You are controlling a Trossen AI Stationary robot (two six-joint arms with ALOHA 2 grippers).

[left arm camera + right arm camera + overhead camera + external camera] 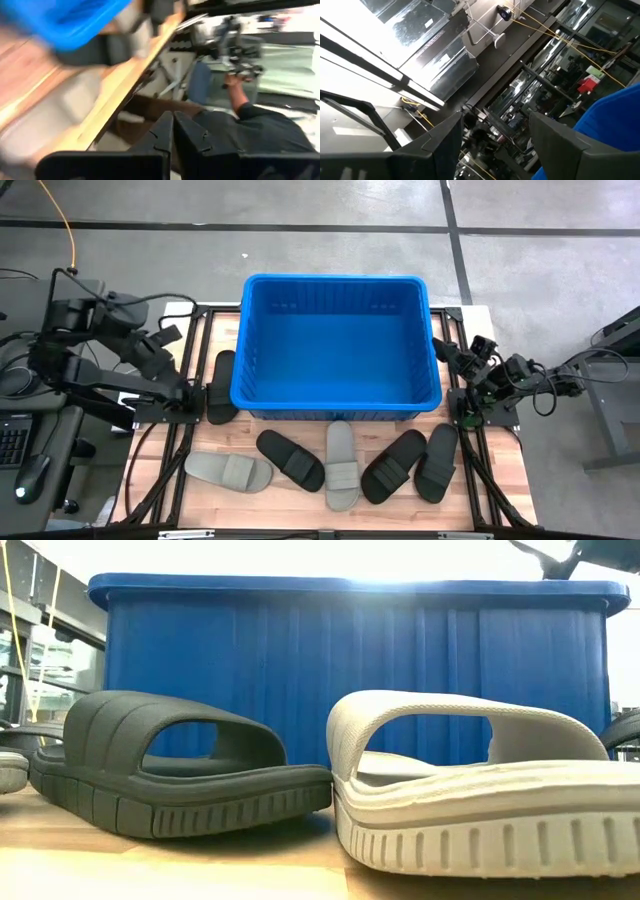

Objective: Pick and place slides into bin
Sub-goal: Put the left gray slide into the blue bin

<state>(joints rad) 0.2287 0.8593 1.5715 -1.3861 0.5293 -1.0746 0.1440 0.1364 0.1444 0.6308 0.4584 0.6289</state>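
The blue bin (pixel 335 345) stands at the table's far middle, with nothing in it in the high view. One black slide (pixel 221 385) lies on its sole against the bin's left side. Several more lie on their soles in a row in front of the bin: grey (pixel 228 471), black (pixel 290 459), grey (pixel 341 464), black (pixel 393 466), black (pixel 437 461). My left gripper (pixel 173 135) is shut and empty; its arm (pixel 130 340) is at the table's left edge. My right gripper (pixel 495 145) is open and empty beside the bin's right rim (pixel 443 348).
The low view shows a black slide (pixel 170 775) and a grey slide (pixel 480 780) close up before the bin wall (pixel 350 660). A person (pixel 250 115) in dark clothes shows beyond the table's edge in the left wrist view. Bare wood lies between the slides and the near edge.
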